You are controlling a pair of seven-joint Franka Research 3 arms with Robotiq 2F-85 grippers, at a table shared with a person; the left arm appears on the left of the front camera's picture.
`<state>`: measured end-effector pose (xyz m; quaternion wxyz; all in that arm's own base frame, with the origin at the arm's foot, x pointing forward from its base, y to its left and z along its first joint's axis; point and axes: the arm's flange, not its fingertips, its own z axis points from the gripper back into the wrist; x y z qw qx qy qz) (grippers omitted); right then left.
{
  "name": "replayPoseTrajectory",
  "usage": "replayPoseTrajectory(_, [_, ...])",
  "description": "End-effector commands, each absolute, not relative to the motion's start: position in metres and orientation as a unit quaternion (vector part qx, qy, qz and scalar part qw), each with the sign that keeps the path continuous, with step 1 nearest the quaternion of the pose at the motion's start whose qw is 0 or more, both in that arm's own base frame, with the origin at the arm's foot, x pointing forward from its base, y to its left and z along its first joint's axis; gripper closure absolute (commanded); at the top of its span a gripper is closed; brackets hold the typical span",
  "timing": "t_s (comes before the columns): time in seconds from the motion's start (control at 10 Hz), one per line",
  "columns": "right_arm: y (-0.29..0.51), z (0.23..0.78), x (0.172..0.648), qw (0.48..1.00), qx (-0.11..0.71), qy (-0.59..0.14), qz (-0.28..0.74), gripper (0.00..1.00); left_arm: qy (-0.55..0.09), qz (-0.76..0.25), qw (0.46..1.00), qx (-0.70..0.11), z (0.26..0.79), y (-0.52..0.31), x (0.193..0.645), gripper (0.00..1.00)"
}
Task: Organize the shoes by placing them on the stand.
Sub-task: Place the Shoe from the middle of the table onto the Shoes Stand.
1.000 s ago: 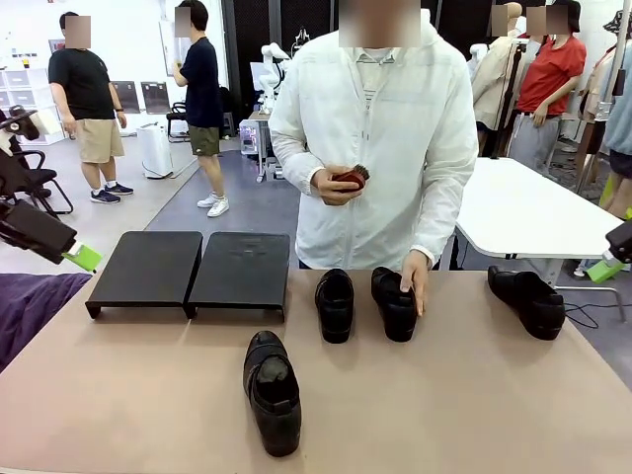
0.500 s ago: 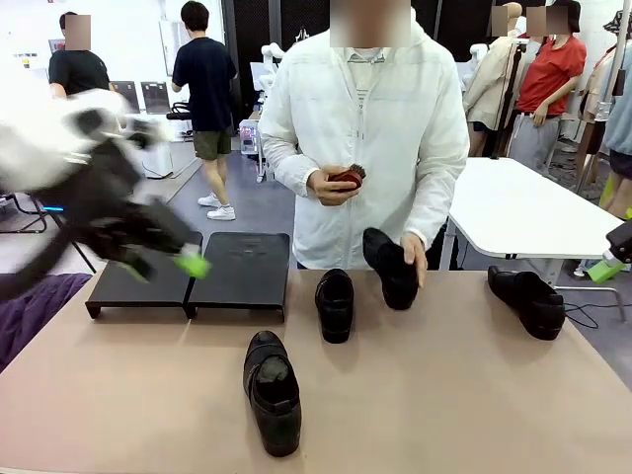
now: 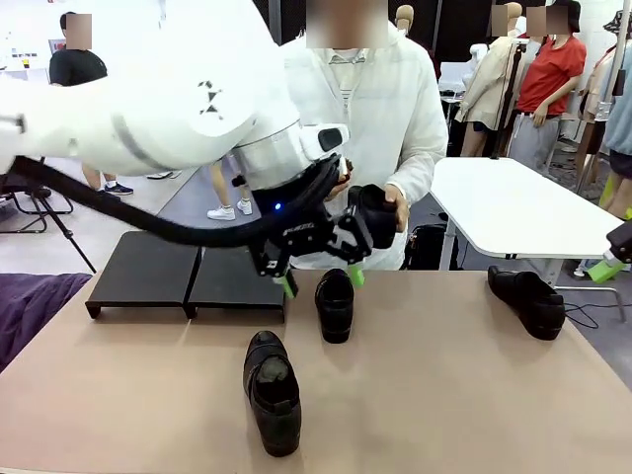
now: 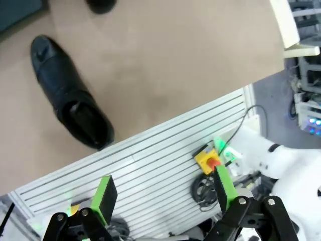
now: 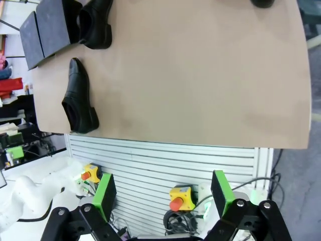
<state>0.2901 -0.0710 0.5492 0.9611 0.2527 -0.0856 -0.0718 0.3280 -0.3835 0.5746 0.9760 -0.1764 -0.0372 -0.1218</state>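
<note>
An open workshop is lying behind the beige table (image 3: 474, 395).
A white table (image 3: 513, 207) is standing at the right on grey floor (image 3: 118, 212), a purple cloth (image 3: 30, 306) is lying at lower left, and a red-shirted person (image 3: 551, 69) is standing at upper right.

I see the stand (image 3: 148, 267), a low matte-black platform of two side-by-side panels, at the far left of the tabletop (image 3: 474, 395). All four glossy black loafers are off it. The nearest shoe (image 3: 272, 392) sits upright near my edge, toe pointing away. The middle shoe (image 3: 334, 304) stands just right of the stand. The third shoe (image 3: 373, 219) is raised off the tabletop in the person's hand (image 3: 396, 209). The fourth shoe (image 3: 526, 299) rests far right.
</note>
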Motion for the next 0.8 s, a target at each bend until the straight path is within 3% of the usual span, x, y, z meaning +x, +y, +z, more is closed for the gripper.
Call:
replayPoseTrajectory(0.0, [-0.075,0.55,0.29,0.961,0.255,-0.086,-0.059,0.0,-0.047,-0.122,0.978,-0.165,0.571,-0.372,0.311,0.0])
replayPoseTrajectory(0.2, [-0.075,0.55,0.29,0.961,0.255,-0.086,-0.059,0.0,-0.036,-0.122,0.976,-0.178,0.575,-0.385,0.334,0.0])
replayPoseTrajectory(0.5, [-0.075,0.55,0.29,0.961,0.255,-0.086,-0.059,0.0,0.008,0.07,0.973,-0.218,0.533,-0.245,0.341,0.0])
replayPoseTrajectory(0.7, [-0.075,0.55,0.29,0.961,0.255,-0.086,-0.059,0.0,0.007,0.09,0.966,-0.243,0.515,-0.226,0.332,0.0])
